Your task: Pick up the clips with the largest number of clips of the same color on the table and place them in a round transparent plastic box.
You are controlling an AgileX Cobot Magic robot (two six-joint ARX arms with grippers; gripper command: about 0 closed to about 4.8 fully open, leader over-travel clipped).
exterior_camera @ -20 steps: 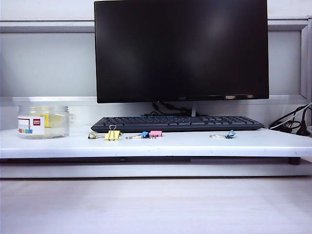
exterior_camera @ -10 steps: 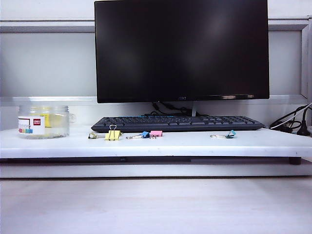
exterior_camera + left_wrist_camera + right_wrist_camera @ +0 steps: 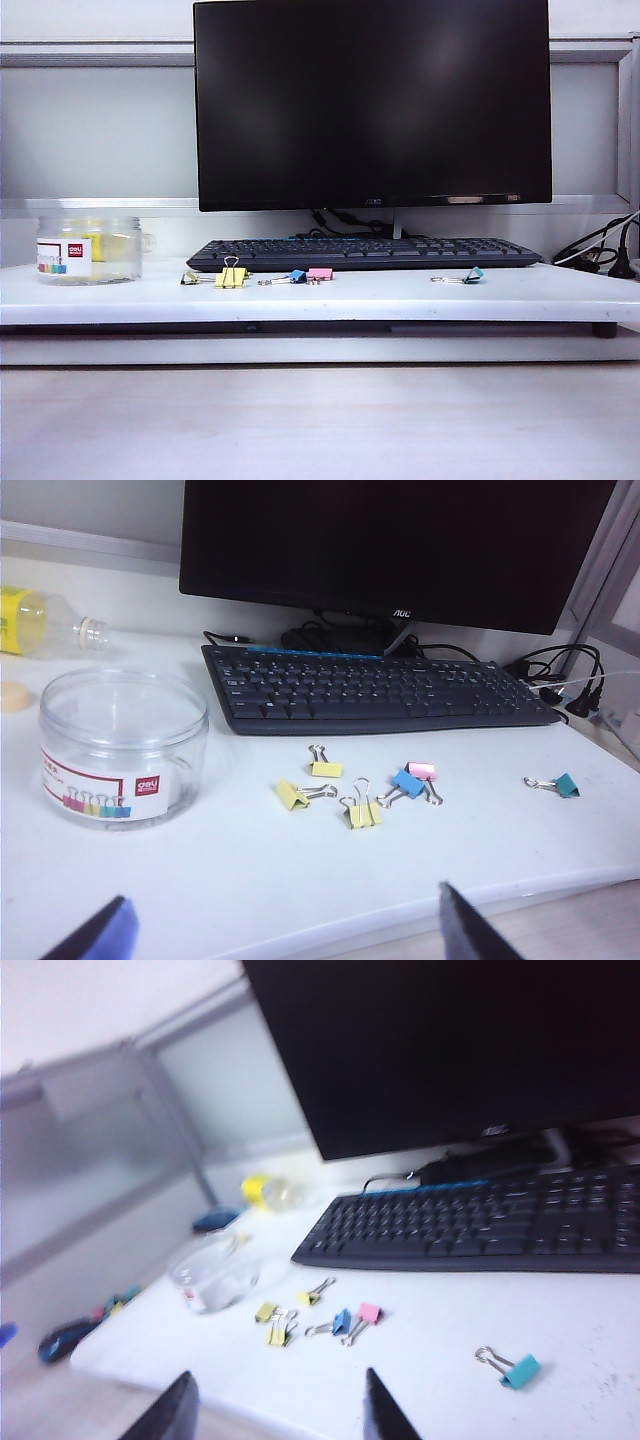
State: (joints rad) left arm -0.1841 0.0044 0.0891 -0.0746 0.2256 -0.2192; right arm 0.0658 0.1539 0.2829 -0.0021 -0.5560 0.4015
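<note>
Nearest, the left gripper (image 3: 280, 930) and right gripper (image 3: 275, 1405) hover with jaws spread, empty, short of the smooth white counter (image 3: 400, 298). Three small yellow clips (image 3: 325, 790), folded metal with thin wire handles, lie beside blue and pink ones, so a wrong-colour grab seems possible. Farther left stands the round clear plastic box (image 3: 122, 745), open-topped.

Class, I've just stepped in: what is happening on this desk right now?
Nothing is being handled yet. Three yellow clips lie on the white table in front of the keyboard, beside a blue clip, a pink clip and, further off, a teal clip. The round transparent plastic box stands open to their left. Both arms are back from the desk, out of the exterior view. The left gripper and right gripper show open fingers, holding nothing.
</note>
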